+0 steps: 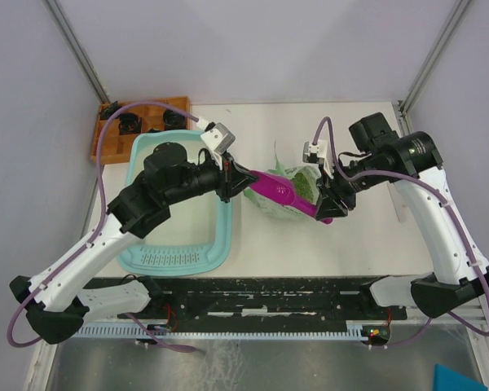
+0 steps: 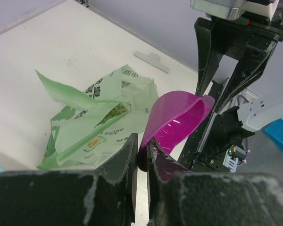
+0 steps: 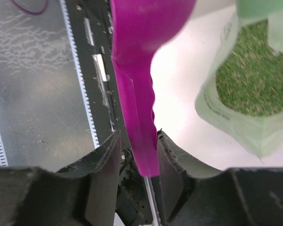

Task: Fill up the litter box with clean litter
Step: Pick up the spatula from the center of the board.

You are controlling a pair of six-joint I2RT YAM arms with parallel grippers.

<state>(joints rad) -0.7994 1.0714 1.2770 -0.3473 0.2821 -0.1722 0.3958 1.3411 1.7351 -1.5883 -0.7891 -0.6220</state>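
Magenta scoop across bag, beside litter box

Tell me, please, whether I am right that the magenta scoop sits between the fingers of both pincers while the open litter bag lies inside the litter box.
Not quite: the top view shows the litter bag on the table right of the litter box, not inside it. The rest holds.

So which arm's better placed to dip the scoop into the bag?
Right, likely: the right gripper straddles the scoop handle beside the bag; the left gripper only pinches the bowl's rim.
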